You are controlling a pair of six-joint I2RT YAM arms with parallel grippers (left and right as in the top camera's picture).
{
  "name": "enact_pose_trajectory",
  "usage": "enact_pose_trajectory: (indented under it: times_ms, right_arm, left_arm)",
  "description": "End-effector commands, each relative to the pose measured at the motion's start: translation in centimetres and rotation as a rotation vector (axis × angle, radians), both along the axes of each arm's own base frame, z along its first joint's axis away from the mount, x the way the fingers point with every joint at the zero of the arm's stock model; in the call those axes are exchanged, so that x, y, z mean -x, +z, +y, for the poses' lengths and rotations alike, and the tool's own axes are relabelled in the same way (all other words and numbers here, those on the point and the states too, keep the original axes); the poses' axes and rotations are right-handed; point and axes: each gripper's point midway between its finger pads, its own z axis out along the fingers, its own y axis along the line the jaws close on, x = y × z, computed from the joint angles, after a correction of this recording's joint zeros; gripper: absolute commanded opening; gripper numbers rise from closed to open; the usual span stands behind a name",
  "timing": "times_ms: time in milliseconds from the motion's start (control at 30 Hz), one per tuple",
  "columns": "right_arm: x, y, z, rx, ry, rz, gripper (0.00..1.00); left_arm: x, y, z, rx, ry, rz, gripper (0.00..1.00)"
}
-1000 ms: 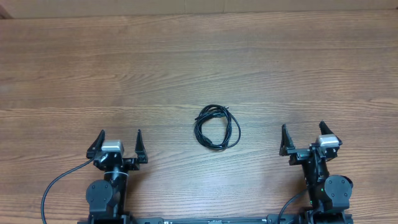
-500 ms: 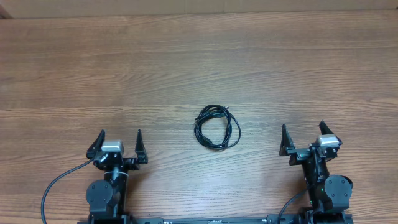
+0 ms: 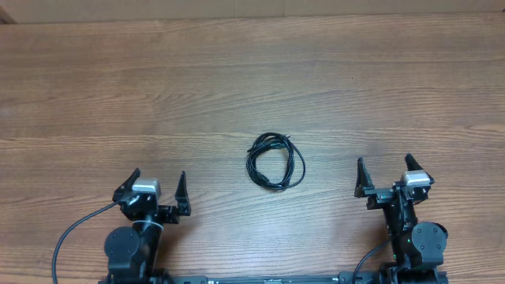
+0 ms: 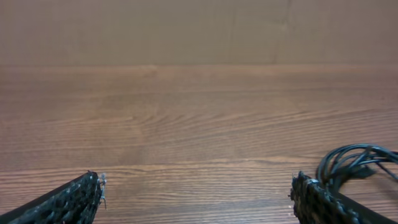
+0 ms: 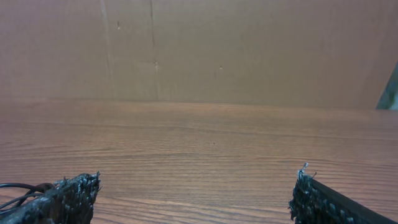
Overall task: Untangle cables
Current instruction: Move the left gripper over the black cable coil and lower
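Cables [image 3: 275, 161] coiled, table [image 3: 237, 71] centre, well off edges.

The cables [image 3: 251, 167] lie bunched in one small, loose coil near the middle of the table [image 3: 379, 87], flat on the wood. They are thin, black cords, several strands looping round one another in a rough ring with an open centre. The strands crowd thickest at the far side of the ring. The plugs are too small to tell apart.

Even, warm, diffuse light – shadows faint; no glare; overhead view sharp; wrist views soft, slightly blurred throughout.
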Motion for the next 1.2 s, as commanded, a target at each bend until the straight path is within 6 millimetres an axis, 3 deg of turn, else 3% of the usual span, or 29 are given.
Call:
enact_pose_trajectory:
  times_ms: [0,267,567,933,1167]
  right_arm:
    - [0.0,-0.2,-0.1,0.002,-0.005,-0.003,1.0]
    - [0.0,-0.2,-0.1,0.002,-0.005,-0.003,1.0]
    - [0.0,-0.2,-0.1,0.002,-0.005,-0.003,1.0]
    - [0.0,-0.2,-0.1,0.002,-0.005,-0.003,1.0]
    - [0.0,-0.2,-0.1,0.002,-0.005,-0.003,1.0]
  left_arm:
    - [1.0,4.5,-0.2,0.003,-0.014,-0.082,1.0]
    - [1.2,6.8,-1.4,0.016,-0.084,-0.05,1.0]
    - [-2.1,8.8,-3.2,-0.012,-0.208,0.156,1.0]
    - [-5.1,9.0,-4.6,-0.095,-0.317,0.452,1.0]
    - [-6.7,7.5,-8.5,-0.15,-0.46,0.6,1.0]
